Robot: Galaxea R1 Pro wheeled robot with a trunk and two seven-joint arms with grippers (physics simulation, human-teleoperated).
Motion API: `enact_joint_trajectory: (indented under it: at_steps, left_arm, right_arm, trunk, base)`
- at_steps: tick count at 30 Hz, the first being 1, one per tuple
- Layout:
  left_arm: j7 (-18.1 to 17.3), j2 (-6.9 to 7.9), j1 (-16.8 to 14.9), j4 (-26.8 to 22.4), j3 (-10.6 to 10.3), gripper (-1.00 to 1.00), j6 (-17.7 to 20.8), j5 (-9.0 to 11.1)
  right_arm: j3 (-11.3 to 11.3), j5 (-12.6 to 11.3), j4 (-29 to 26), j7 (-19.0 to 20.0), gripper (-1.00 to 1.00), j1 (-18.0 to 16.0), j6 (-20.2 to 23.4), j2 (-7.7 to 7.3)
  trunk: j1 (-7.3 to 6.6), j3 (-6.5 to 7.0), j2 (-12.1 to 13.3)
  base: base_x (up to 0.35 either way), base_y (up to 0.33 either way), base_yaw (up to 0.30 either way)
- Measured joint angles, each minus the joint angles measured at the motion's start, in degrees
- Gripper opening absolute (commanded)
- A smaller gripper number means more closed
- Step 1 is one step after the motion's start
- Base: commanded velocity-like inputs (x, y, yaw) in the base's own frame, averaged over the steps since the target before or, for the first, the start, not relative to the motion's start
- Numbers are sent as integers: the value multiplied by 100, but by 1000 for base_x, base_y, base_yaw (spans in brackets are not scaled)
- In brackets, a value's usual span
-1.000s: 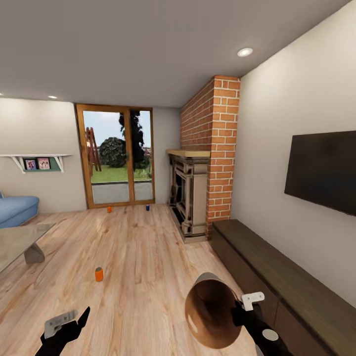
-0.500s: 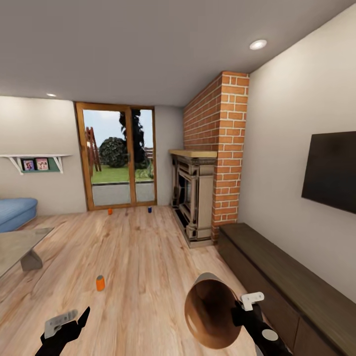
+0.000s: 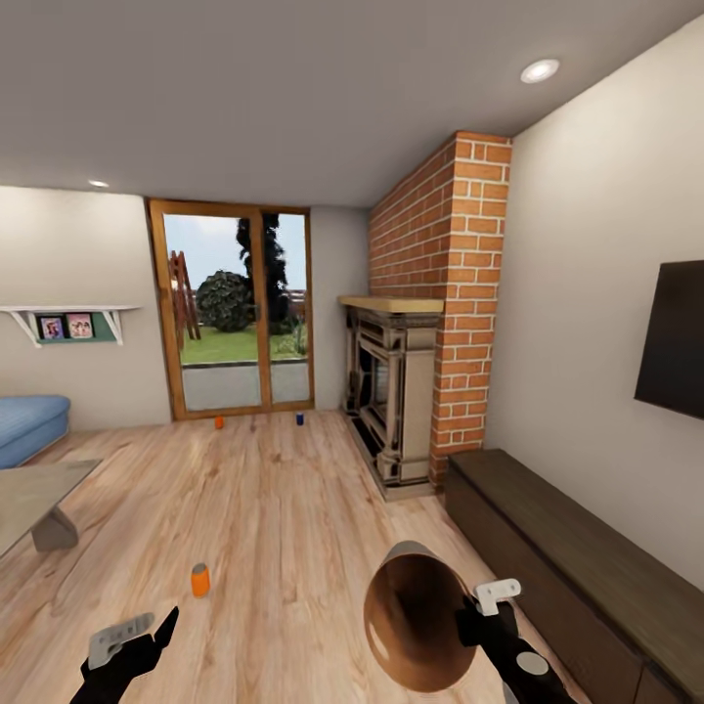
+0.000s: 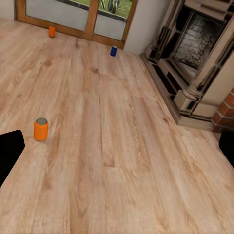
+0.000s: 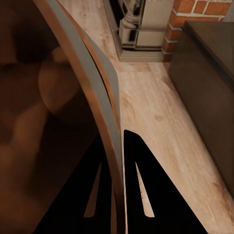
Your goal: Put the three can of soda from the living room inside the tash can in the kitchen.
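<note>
Right gripper [image 3: 486, 608] clamps bucket [image 3: 416, 614] rim; left gripper [image 3: 147, 636] spread, empty. Near orange can [image 3: 199, 579], far orange can [image 3: 219, 422], blue can [image 3: 300, 418] all on floor. None binned yet.

Ahead of you: light wood floor [image 3: 284, 499] runs to wood-framed glass doors [image 3: 238, 308], garden with dark shrub beyond. Red-brick chimney [image 3: 445, 293] rises at right, ornate fireplace [image 3: 391, 396] with tan mantel against it. Dark low cabinet [image 3: 557, 557] lines right wall; black wall TV [image 3: 675, 342] hangs above it. At your left: blue sofa [image 3: 24, 425], grey coffee table [image 3: 34, 499], white wall shelf [image 3: 64, 318] carrying two framed pictures. Recessed ceiling lights [image 3: 540, 70] lit overhead.
</note>
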Motion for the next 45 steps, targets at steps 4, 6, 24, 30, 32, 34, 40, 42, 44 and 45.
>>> enact_joint_trajectory:
  at_steps: [4,6,24,30,32,34,40,42,44,45]
  left_arm:
    - [-5,3,0,0,-2,100,1,0]
    - [-4,5,0,0,-3,100,1,0]
    - [-32,15,-6,-10,-16,100,285,-747]
    - [-39,-4,-8,-7,-5,100,349,-1397]
    - [-41,8,-8,-8,-4,100,366,-1520]
    - [-41,11,-9,-8,-5,100,380,-1544]
    - [-35,15,-9,-9,-11,100,473,-1594]
    - [-32,15,-9,-5,-11,100,478,-1597]
    - [-27,15,-9,-2,-11,100,482,-1599]
    - [-26,15,-9,-2,-11,100,482,-1599]
  right_arm:
    - [-1,9,19,-1,-100,0,-1,33]
    - [-2,11,21,0,-100,0,-1,35]
    - [-1,5,23,2,-100,0,7,35]
    - [-4,3,22,4,-100,0,8,35]
    - [-2,3,23,2,-100,0,8,35]
    - [-1,1,22,4,-100,0,8,35]
    - [-1,1,24,2,-100,0,8,38]
    - [0,2,53,3,-100,0,8,40]
    - [0,7,124,3,-100,0,8,42]
    - [-1,8,139,4,-100,0,6,42]
  trunk:
    - [0,0,0]
    - [0,0,0]
    - [0,0,0]
    - [0,0,0]
    - [0,0,0]
    - [0,0,0]
    - [0,0,0]
    - [0,0,0]
    - [0,0,0]
    - [0,0,0]
  base:
    - [303,158,0]
    - [303,157,0]
    - [305,154,0]
    - [307,150,0]
    - [307,148,0]
    - [312,111,0]
    - [322,20,0]
    - [323,4,0]
    - [324,2,0]
    - [324,1,0]
